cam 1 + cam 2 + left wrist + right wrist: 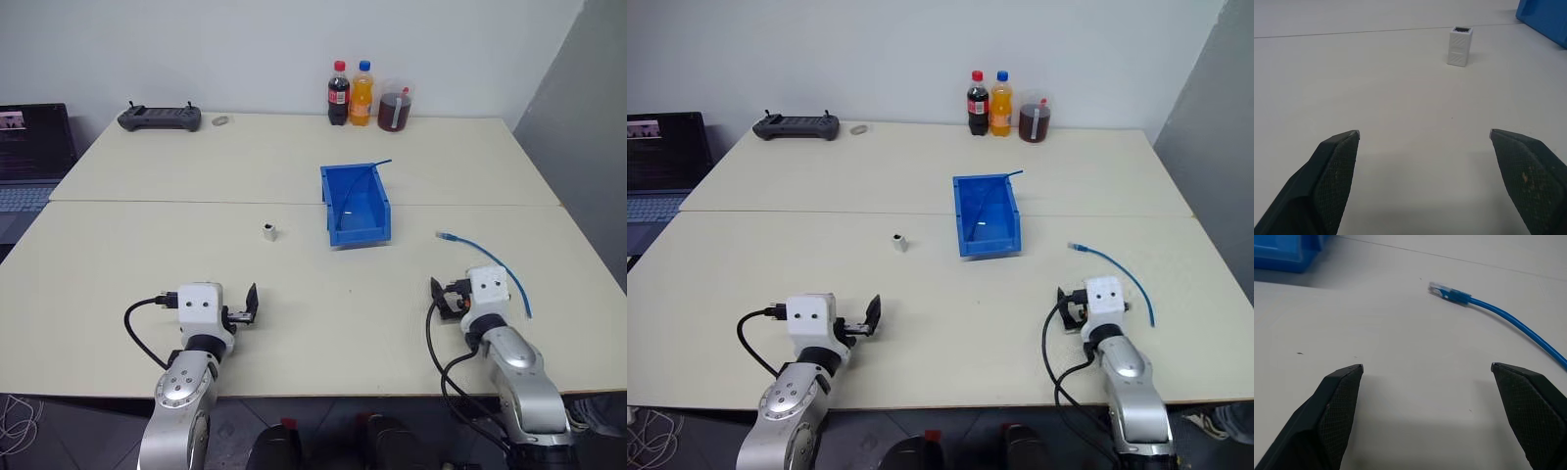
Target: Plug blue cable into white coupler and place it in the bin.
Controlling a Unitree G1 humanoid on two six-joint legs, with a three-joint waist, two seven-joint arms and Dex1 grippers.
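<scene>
- Here the blue cable [487,258] lies loose on the bench [294,186], to the right of the bin [355,204] and apart from it, its clear plug end nearest the bin.
- The white coupler [269,231] stands upright, left of the bin.
- A darker thin cable [359,181] hangs over the bin's far wall.
- The left pincer [1424,147] and the right pincer [1426,382] both gape wide, released, grasping nothing, nearer than the bin.

Silver arms, white wrists, black cables
</scene>
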